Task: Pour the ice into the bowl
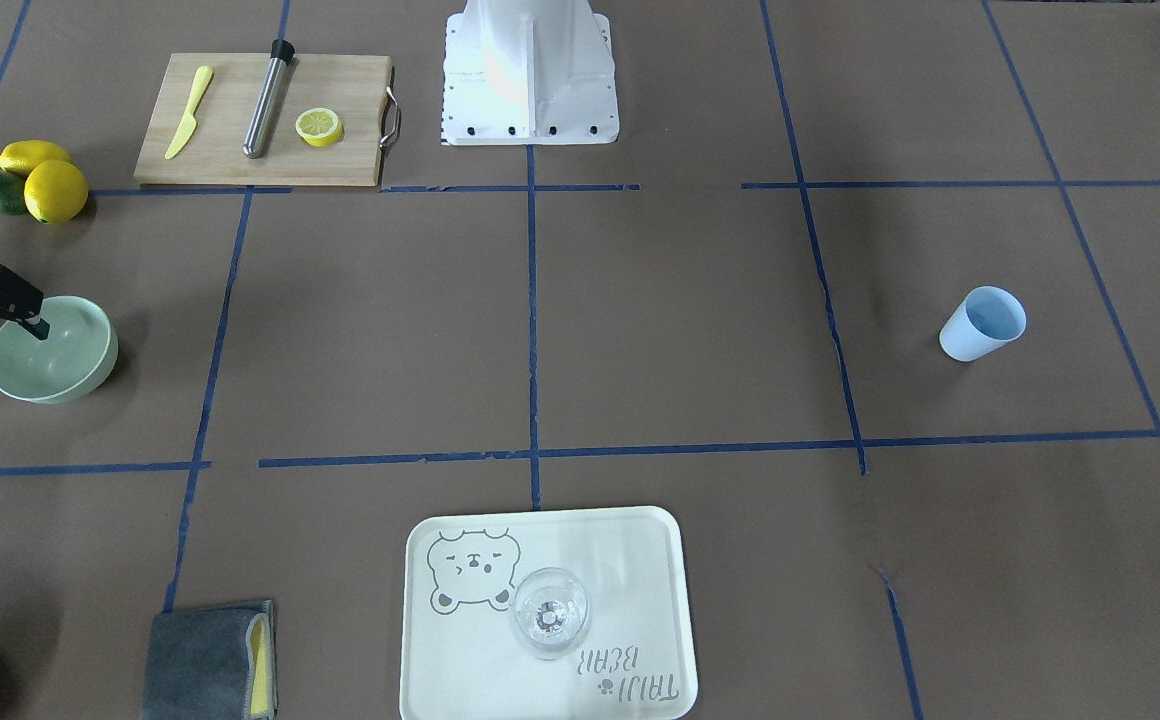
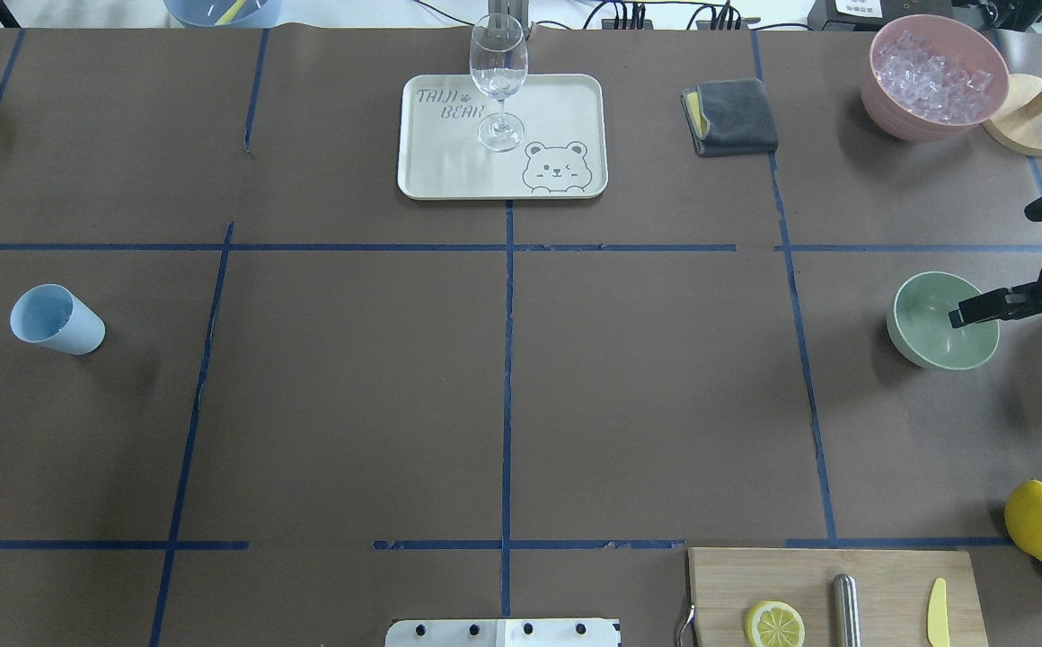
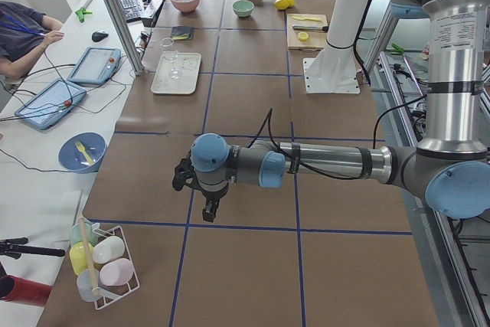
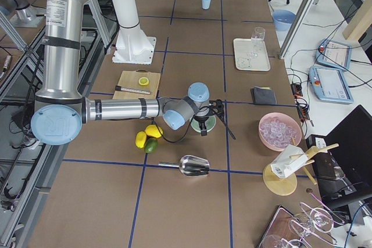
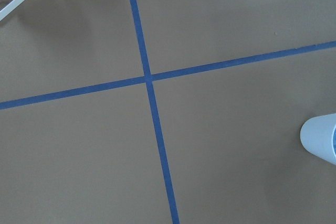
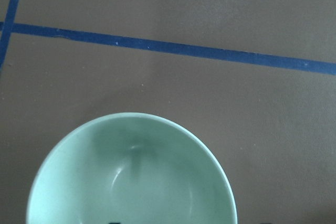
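All ice (image 2: 934,67) lies in the pink bowl (image 2: 880,97); the mint-green bowl (image 2: 923,316), beneath the right end effector (image 2: 970,313), is empty. Its finger spread: wide open. Pouring is not yet begun; the next move probably calls for grasping the mint-green bowl.

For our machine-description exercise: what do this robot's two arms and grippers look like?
Both the left arm and right arm are silver metal tubes linked by grey cylindrical joints with light blue round caps; a white printed label wraps each upright tube. A black cable loops near each wrist. The left gripper and right gripper are black, with slim fingers.
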`<state>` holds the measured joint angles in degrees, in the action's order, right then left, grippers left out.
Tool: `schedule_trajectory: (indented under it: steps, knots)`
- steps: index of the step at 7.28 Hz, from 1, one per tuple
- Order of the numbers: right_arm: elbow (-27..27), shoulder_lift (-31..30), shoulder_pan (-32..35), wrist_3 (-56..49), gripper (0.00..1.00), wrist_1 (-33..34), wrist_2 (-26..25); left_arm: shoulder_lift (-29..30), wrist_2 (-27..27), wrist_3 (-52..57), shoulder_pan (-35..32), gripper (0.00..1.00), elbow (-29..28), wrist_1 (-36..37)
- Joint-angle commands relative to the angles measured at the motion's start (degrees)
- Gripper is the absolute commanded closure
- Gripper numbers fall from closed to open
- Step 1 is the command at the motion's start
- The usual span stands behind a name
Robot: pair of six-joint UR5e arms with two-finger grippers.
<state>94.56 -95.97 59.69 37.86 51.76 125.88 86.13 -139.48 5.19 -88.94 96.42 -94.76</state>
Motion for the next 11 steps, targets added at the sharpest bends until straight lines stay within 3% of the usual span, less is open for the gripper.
schedule_trajectory:
  steps: [1, 3, 4, 5, 9, 11]
  knots:
    - [-1.21, 0.00, -0.36, 0.03, 0.43, -0.08, -0.90, 0.00, 0.00, 0.00, 0.00, 0.00, 0.00, -0.07]
    - [-1.30, -0.18, -0.36, 0.02, 0.47, 0.00, -0.90, -0.09, 0.00, -0.09, 0.09, 0.00, 0.00, -1.55]
    - [-1.30, -0.01, -0.36, 0.02, 0.68, 0.09, -0.90, -0.18, 0.00, -0.09, 0.00, 0.00, 0.00, -1.65]
    - [-1.13, 0.17, -0.27, -0.06, 1.00, 0.01, -0.82, -0.18, 0.00, -0.09, 0.09, 0.00, 0.00, -1.57]
    - [2.80, 1.66, -0.18, -0.24, 1.00, 0.18, 0.59, -0.26, 0.00, -0.09, 0.00, 0.00, 0.00, -1.65]
    - [3.09, 9.01, -0.53, -0.06, 1.00, 0.97, 2.52, -0.26, 0.00, -0.09, 0.09, 0.00, 0.00, -1.65]
